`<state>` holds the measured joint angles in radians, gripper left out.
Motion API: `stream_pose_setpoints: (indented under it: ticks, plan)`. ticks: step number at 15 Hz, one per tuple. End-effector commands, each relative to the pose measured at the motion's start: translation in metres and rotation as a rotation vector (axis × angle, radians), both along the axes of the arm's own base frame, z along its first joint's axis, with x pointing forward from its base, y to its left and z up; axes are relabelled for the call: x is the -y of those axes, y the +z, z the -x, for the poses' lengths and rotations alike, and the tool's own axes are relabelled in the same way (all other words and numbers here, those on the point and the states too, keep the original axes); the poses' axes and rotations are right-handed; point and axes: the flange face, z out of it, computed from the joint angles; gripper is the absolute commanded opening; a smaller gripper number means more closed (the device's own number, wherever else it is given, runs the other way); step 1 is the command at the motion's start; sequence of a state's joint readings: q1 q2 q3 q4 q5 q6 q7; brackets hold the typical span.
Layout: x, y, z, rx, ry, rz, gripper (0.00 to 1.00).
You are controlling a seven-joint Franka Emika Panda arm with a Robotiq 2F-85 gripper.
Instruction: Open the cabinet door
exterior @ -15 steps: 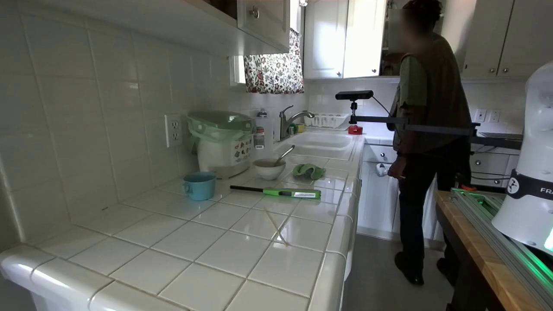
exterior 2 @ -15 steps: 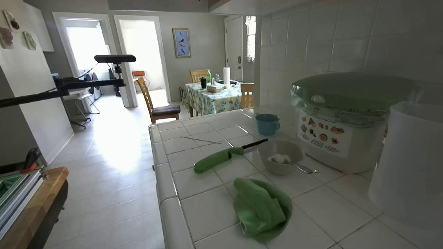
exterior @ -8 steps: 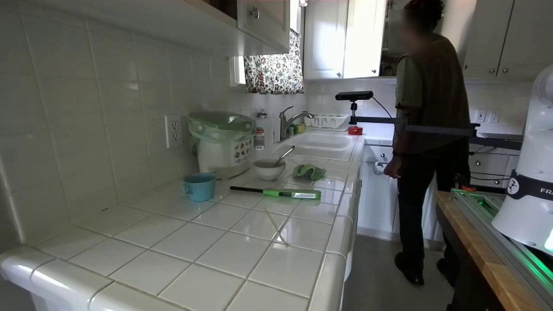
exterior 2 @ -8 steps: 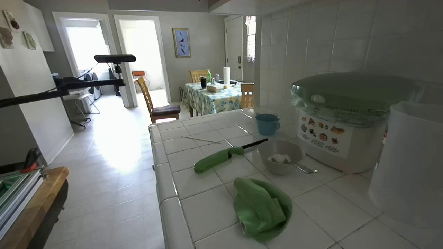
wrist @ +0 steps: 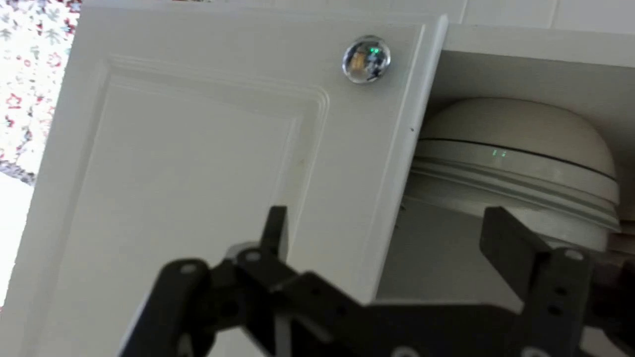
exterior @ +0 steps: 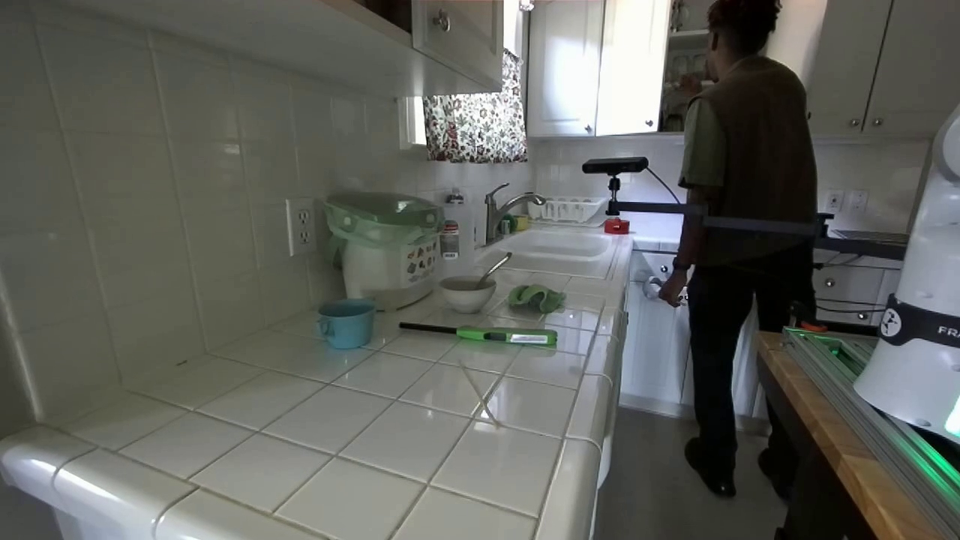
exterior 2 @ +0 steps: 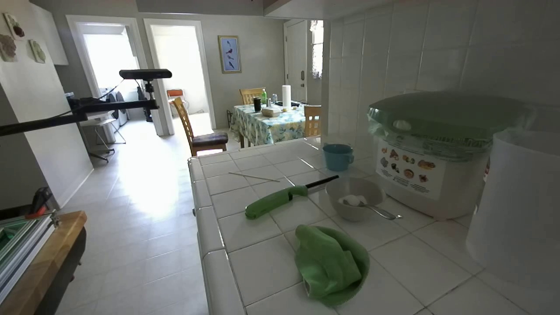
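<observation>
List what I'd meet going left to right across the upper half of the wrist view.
Floral curtain → cabinet door's recessed panel → shiny round knob → stacked pale dishes.

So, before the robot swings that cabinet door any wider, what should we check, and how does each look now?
1. Cabinet door ajar: ok, it stands partly open.
2. Gripper open: ok, nothing is pinched in it.
3. Knob in the grip: not ok, it lies beyond the fingers.
4. Door edge between the fingers: cannot tell; it shows in the gap, but depth is unclear.
5. Stacked dishes clear of the gripper: cannot tell; one finger overlaps them in the wrist view.
6. Person clear of the arm's path: cannot tell; the arm is cut off at the picture's edge.
</observation>
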<state>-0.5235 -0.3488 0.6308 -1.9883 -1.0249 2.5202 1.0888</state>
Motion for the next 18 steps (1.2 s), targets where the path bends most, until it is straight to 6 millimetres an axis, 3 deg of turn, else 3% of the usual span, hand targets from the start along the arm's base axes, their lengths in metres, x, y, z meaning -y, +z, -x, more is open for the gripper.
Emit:
stream_pose_setpoints:
  ticks: [1, 7, 18]
  plan:
    - [-0.002, 0.0, -0.019, 0.054, -0.103, 0.029, 1.0]
    - [-0.006, -0.015, -0.042, 0.061, -0.203, 0.052, 1.0]
    - [0.001, -0.013, -0.07, 0.081, -0.273, 0.039, 1.0]
